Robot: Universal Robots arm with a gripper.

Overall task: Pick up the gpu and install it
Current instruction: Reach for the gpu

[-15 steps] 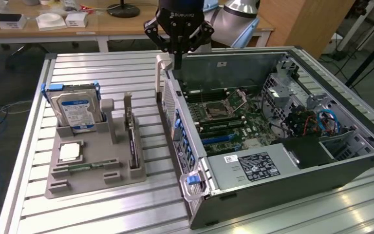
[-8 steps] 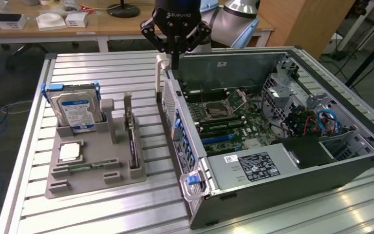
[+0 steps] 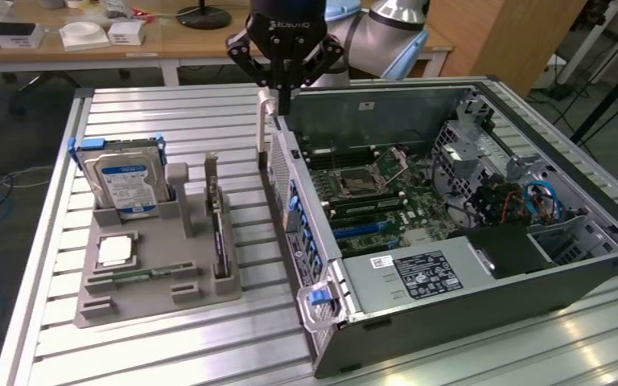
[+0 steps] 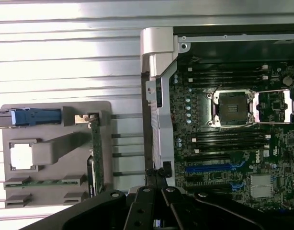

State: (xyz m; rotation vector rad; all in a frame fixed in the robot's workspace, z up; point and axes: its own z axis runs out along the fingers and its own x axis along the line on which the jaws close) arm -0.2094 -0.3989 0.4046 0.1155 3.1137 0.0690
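- Over the far end of the computer case [image 3: 481,305], above the side wall that is facing the holder, the gripper [image 3: 280,90] is hanging with its fingers pointing down. The pincer is pressed together and is pinching nothing.
- Seen from the wrist, the gripper [image 4: 156,184] is showing as dark linkage over that same wall, with the holder [image 4: 56,148] to one side and the motherboard [image 4: 223,139] to the other.
- The gpu [image 3: 220,233] is standing on its long edge in a slot of the grey holder [image 3: 148,301], along the holder's side nearest the case. Its silver bracket is rising at the end towards the bench's far edge. It is sitting well apart from the gripper and nothing is touching it.
- In the wrist view the gpu [image 4: 96,153] is appearing edge-on as a thin green-and-black strip.
- The holder is resting on the slatted metal bench [image 3: 180,112], towards the bench's edge at the exterior view's left, just beside the case.
- A hard drive [image 3: 126,185] with a blue-and-white label is standing upright in the holder's far end, by blue clips.
- A square processor chip [image 3: 116,251] is lying flat in a recess nearer the bench's front edge, and a narrow memory stick [image 3: 142,275] is lying just in front of it.
- The case is lying on its side with the open face up, taking up the bench's half at the exterior view's right.
- Inside, the motherboard [image 3: 379,193] is lying exposed, its socket [image 3: 357,181] sitting uncovered near the middle.
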